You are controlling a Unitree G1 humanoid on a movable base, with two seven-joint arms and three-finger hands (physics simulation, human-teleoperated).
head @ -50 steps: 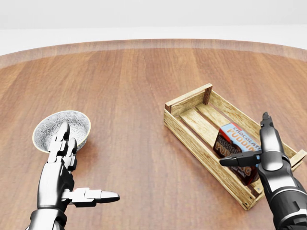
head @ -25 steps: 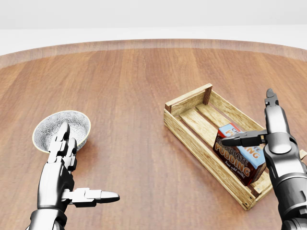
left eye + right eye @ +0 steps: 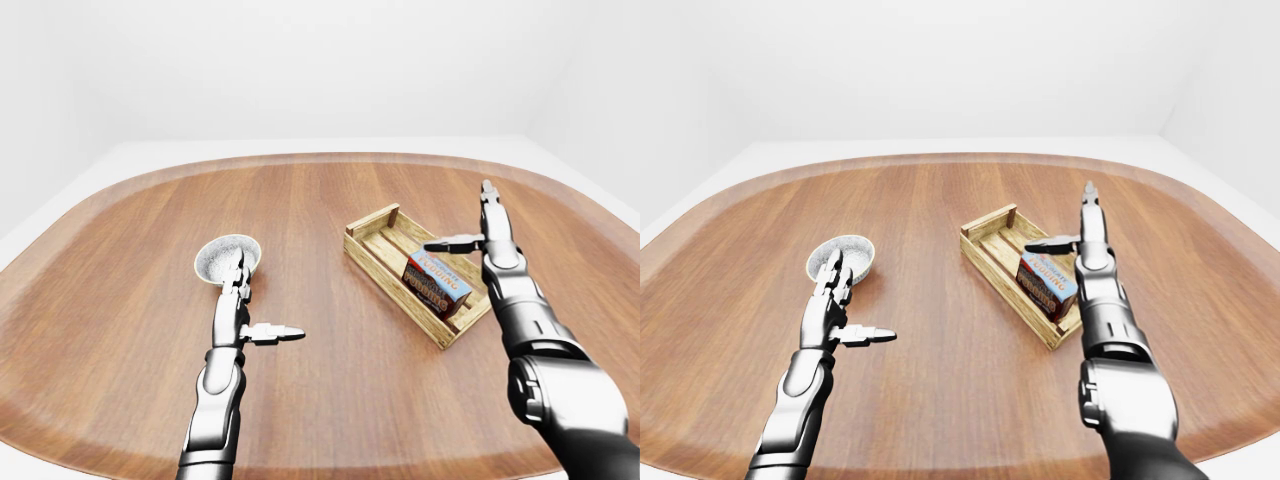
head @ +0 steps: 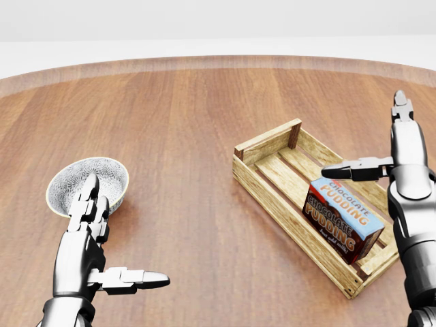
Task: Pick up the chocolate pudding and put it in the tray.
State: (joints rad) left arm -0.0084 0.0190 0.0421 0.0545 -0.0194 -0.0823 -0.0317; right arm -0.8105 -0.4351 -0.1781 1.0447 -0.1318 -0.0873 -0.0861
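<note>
Evidently the placement is done. From the head view's left: the left hand [image 4: 102, 252] hovers with fingers spread, holding nothing, just below a patterned bowl [image 4: 71, 178]. The chocolate pudding box [image 4: 343, 216] lies inside the wooden tray [image 4: 267, 144]. The right hand [image 4: 392, 163] is splayed wide above it, apart. Only withdrawal appears left.

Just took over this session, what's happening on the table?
The pudding already lies in the wooden tray, toward the end nearer the bottom of the head view. The right hand is open above it, fingers spread and not touching the box. The left hand is open and empty beside the bowl. The placing looks done.
</note>
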